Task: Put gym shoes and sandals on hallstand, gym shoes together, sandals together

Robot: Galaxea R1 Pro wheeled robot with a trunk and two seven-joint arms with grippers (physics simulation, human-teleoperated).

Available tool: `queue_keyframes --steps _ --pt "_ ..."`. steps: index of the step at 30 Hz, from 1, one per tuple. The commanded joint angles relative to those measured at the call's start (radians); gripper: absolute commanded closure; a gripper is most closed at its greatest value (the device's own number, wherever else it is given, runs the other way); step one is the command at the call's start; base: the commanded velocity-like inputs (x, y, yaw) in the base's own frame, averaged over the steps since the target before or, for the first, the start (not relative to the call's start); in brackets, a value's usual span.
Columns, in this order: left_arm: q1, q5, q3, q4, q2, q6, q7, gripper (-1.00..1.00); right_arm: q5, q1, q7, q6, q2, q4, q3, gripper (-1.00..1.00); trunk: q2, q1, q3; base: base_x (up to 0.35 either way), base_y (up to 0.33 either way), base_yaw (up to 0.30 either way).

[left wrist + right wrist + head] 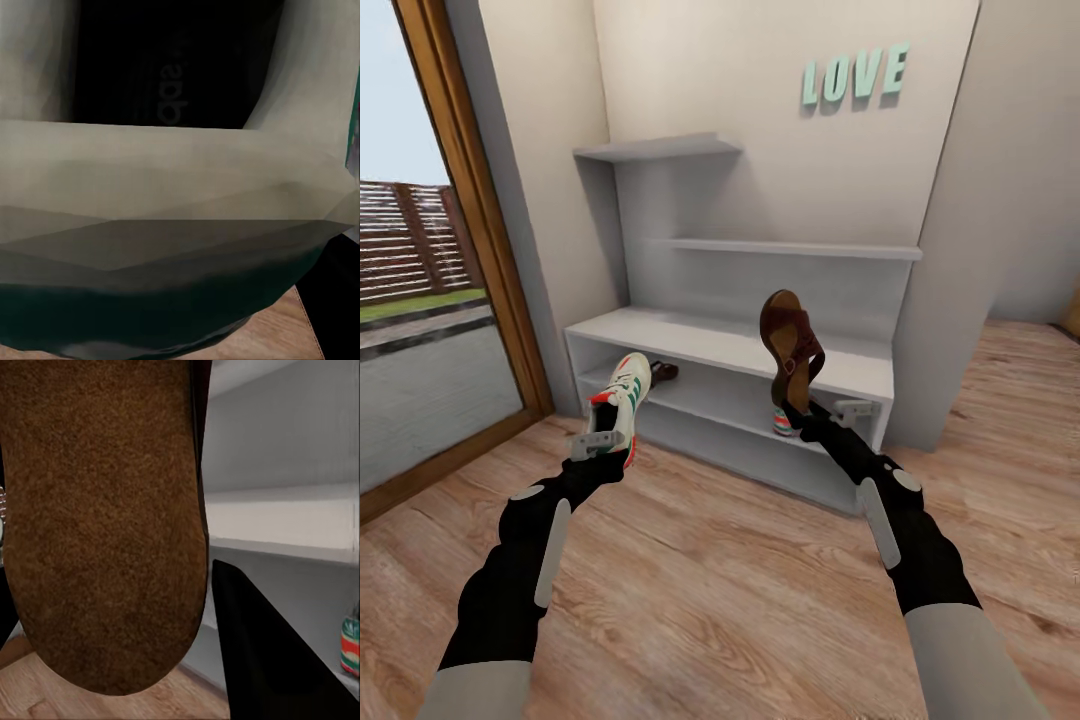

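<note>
Before the pale hallstand, over the wood floor, our left gripper clamps a gym shoe and our right gripper a sandal. Next we judge both need shelving beside their mates.

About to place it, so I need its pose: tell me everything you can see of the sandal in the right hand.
The sandal is dark brown, leather-looking, with crossing straps and a tan footbed. It stands nearly upright, one end pinched by the right hand, the other end pointing up. It hangs in the air before the hallstand, touching nothing else. The right wrist view shows its grainy brown sole close up.
</note>
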Motion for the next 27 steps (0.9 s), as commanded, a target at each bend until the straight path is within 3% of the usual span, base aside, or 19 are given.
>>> queue_keyframes --steps 1,22,27 --pt "-0.001 0.0 0.003 -0.001 -0.001 0.006 -0.007 1.0 -0.015 -0.001 0.006 0.012 0.001 0.0 -0.003 1.0 0.0 0.0 -0.001 0.0 0.0 -0.265" --pt "-0.001 0.0 0.003 -0.001 -0.001 0.006 -0.007 1.0 -0.015 -0.001 0.006 0.012 0.002 0.0 -0.004 1.0 0.0 0.0 -0.001 0.035 0.022 -0.266" --pt "-0.001 0.0 0.003 -0.001 -0.001 0.006 -0.007 1.0 -0.015 -0.001 0.006 0.012 0.001 0.0 -0.004 1.0 0.0 0.0 -0.001 0.068 0.193 -0.265"
